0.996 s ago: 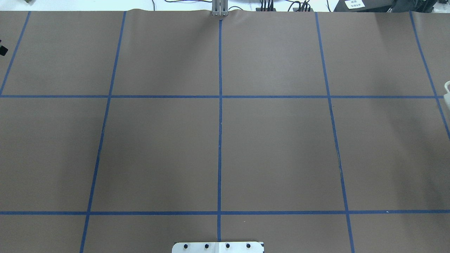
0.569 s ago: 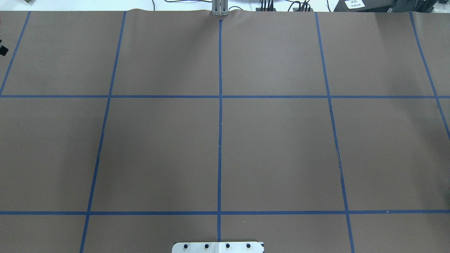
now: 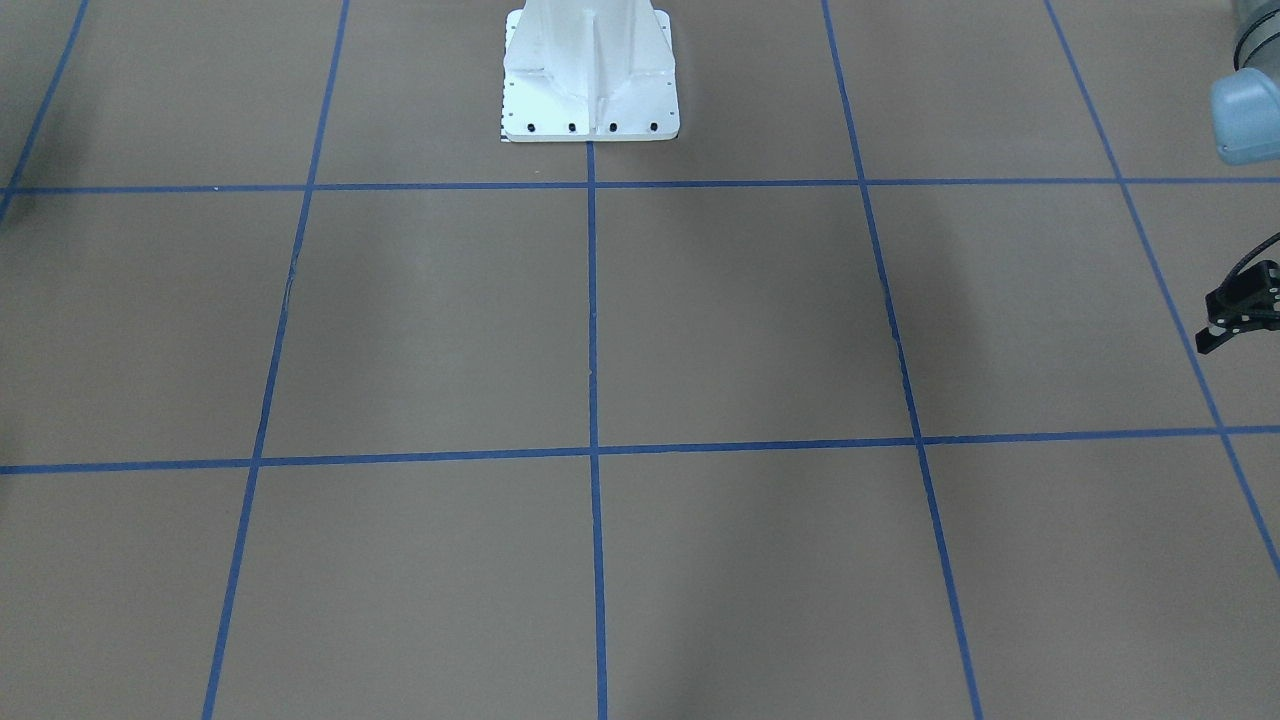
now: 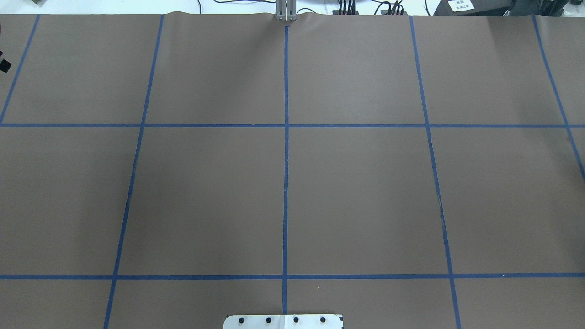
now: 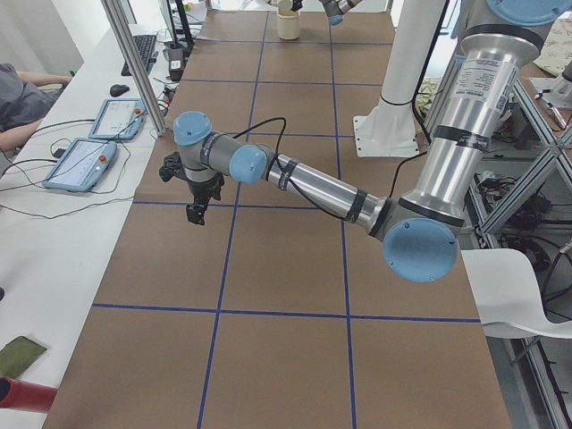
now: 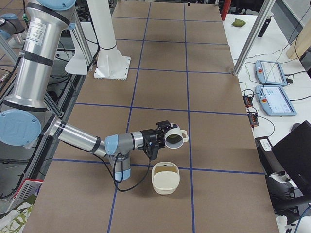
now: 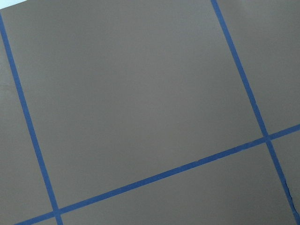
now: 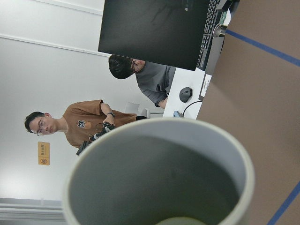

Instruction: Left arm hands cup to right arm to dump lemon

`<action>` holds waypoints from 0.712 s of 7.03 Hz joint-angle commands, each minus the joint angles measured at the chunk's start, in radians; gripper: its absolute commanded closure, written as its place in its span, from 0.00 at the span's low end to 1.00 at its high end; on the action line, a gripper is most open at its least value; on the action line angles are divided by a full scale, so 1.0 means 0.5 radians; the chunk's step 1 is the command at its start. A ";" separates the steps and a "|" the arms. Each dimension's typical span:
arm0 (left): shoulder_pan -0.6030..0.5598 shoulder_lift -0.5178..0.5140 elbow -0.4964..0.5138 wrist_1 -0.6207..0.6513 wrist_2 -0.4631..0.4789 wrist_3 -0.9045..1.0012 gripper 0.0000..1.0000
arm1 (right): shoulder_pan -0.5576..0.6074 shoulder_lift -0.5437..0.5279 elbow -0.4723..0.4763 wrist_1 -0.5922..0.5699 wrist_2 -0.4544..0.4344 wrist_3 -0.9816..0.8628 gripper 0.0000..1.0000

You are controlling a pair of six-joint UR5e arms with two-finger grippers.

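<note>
The right arm, near in the exterior right view, holds the white cup (image 6: 175, 138) tipped on its side above the table, mouth turned toward a cream bowl (image 6: 165, 178). My right gripper (image 6: 160, 137) sits at the cup's back. The lower part of the right wrist view is filled by the cup's grey inside (image 8: 154, 183), with a yellow-green bit, maybe the lemon (image 8: 180, 221), at its lower rim. My left gripper (image 5: 195, 213) hangs empty over the table far from the cup. Only a black part of it shows at the front-facing view's right edge (image 3: 1240, 310), and I cannot tell how the jaws stand.
The robot's white base (image 3: 590, 80) stands at the table's middle edge. Blue tape lines (image 4: 285, 160) grid the brown table. Tablets (image 6: 274, 92) and a dark monitor (image 6: 291, 155) lie on the side bench. One person stands and another sits beyond the table's right end.
A white piece of the cup at the overhead view's right edge one second ago has moved out of that view. Nothing else has moved there.
</note>
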 commanded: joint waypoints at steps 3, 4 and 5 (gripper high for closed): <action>0.004 -0.014 0.002 0.000 0.000 -0.008 0.00 | 0.187 0.052 -0.065 0.163 0.077 0.643 1.00; 0.004 -0.014 0.002 0.000 0.000 -0.008 0.00 | 0.199 0.070 -0.141 0.290 0.071 0.763 1.00; 0.004 -0.017 0.002 0.000 0.000 -0.008 0.00 | 0.239 0.137 -0.279 0.456 0.068 0.937 1.00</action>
